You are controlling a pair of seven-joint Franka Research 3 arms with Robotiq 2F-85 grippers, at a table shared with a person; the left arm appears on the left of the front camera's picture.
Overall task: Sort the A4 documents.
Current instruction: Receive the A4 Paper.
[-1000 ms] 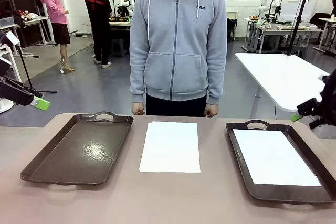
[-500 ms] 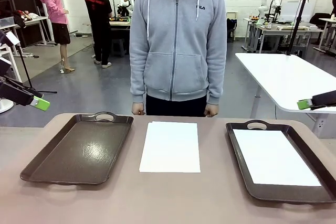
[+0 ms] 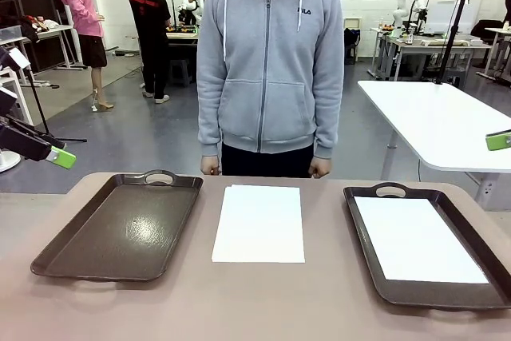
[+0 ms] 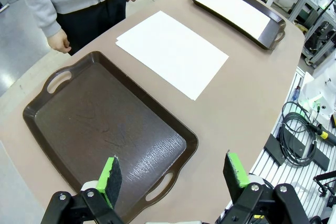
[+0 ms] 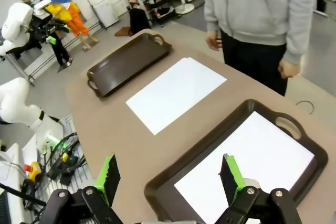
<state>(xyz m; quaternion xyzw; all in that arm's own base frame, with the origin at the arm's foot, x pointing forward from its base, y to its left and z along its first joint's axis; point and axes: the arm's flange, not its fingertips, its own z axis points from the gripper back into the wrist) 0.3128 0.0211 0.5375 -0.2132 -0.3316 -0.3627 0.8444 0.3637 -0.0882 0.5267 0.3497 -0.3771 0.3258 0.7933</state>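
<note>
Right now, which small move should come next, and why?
Probably bring the open left gripper down toward the middle sheet. It lies on the table, the left tray beside it is bare, and the right tray already holds a sheet.

The person's grey hoodie (image 3: 270, 69) bears a small dark "FILA" logo (image 3: 306, 11) on the chest

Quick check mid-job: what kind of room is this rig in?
Probably a lab or workshop hall: white work tables stand across an open floor, a black stand rises by one, and coiled cables lie beside the tabletop.
</note>
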